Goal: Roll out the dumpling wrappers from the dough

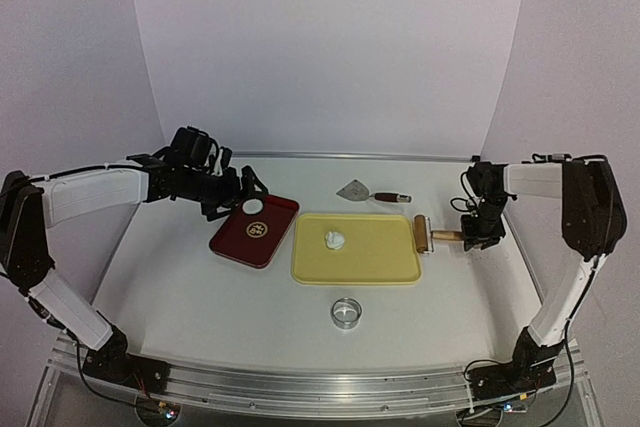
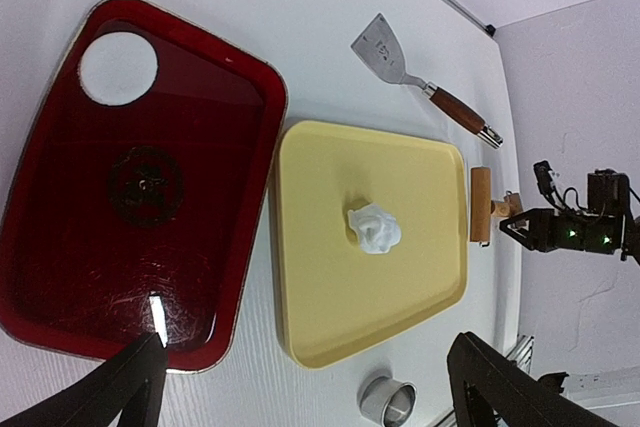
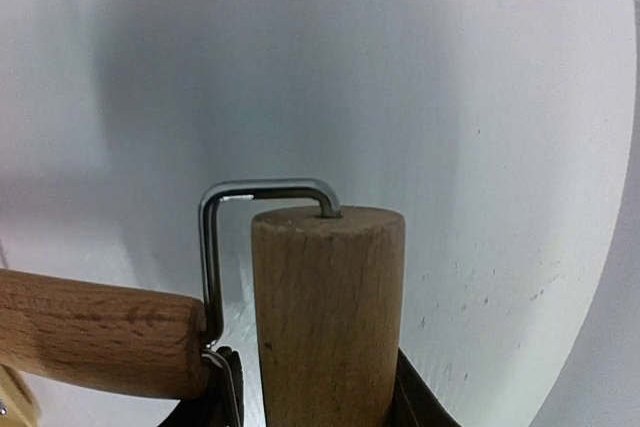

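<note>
A small lump of white dough (image 1: 334, 240) (image 2: 374, 228) sits in the middle of the yellow board (image 1: 380, 267) (image 2: 330, 317). One round white dumpling wrapper (image 1: 252, 207) (image 2: 118, 68) lies in a far corner of the red tray (image 1: 235, 242) (image 2: 90, 267). My left gripper (image 1: 243, 192) (image 2: 305, 362) hovers open over the red tray, holding nothing. At the board's right edge lies the wooden rolling pin (image 1: 424, 234) (image 2: 481, 204) (image 3: 325, 317). My right gripper (image 1: 470, 237) (image 3: 320, 402) has its jaws against both sides of the pin's wood.
A shiny ring cutter (image 1: 346, 312) (image 2: 388, 400) stands on the table in front of the board. A metal scraper with a wooden handle (image 1: 360, 190) (image 2: 385, 50) lies behind the board. The table's back edge runs just beyond it.
</note>
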Controlling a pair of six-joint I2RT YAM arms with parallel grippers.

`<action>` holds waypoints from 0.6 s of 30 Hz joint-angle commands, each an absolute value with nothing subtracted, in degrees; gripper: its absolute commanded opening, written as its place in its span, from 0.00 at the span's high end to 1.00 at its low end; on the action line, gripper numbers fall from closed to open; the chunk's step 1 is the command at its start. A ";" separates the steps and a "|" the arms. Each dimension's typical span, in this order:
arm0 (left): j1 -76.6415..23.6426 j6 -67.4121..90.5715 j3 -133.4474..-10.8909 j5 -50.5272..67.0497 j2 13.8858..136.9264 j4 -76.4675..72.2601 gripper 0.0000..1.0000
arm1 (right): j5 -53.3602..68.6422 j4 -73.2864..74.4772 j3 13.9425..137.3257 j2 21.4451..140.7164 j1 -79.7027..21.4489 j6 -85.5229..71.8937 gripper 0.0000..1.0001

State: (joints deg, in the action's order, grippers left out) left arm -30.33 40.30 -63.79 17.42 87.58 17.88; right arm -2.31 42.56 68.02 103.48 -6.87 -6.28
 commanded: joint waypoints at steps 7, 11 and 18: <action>-30.85 41.43 -75.95 27.76 94.54 12.46 0.00 | -0.45 45.56 69.24 87.52 -13.96 -14.58 1.00; -33.22 44.98 -78.18 31.03 95.88 6.55 0.00 | 3.65 46.23 72.11 85.92 -17.78 -18.19 1.00; -40.08 49.06 -81.88 35.46 101.43 -1.98 0.00 | 4.08 46.15 80.83 90.13 -26.31 -23.29 1.00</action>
